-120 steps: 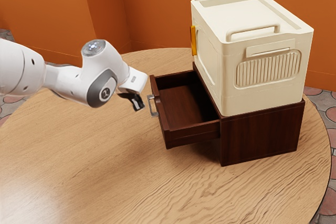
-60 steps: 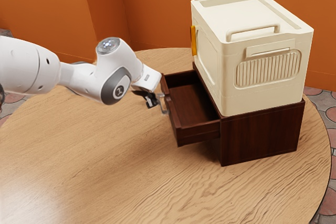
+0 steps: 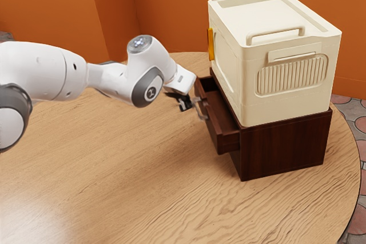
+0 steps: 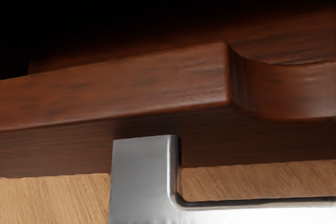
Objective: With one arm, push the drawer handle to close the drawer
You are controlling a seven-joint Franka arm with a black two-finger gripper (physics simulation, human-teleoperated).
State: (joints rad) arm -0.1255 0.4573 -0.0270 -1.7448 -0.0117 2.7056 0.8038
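Drawer [image 3: 211,119], dark red-brown and wooden, is left partly out of its matching cabinet [image 3: 280,147], near the round pale-wood tabletop's [image 3: 114,170] edge on the exterior view's right. Close by its silver metal bar handle [image 3: 200,110], the black two-finger gripper [image 3: 185,104] is held, but whether its jaws are open or closed cannot be told. On the cabinet, a cream boxy container [image 3: 251,81] is carried.

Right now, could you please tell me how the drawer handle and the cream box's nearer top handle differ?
The drawer handle is shiny grey; the top handle is cream. The drawer handle has the gripper close by; the top handle stands away from it. Both look bracket-shaped.
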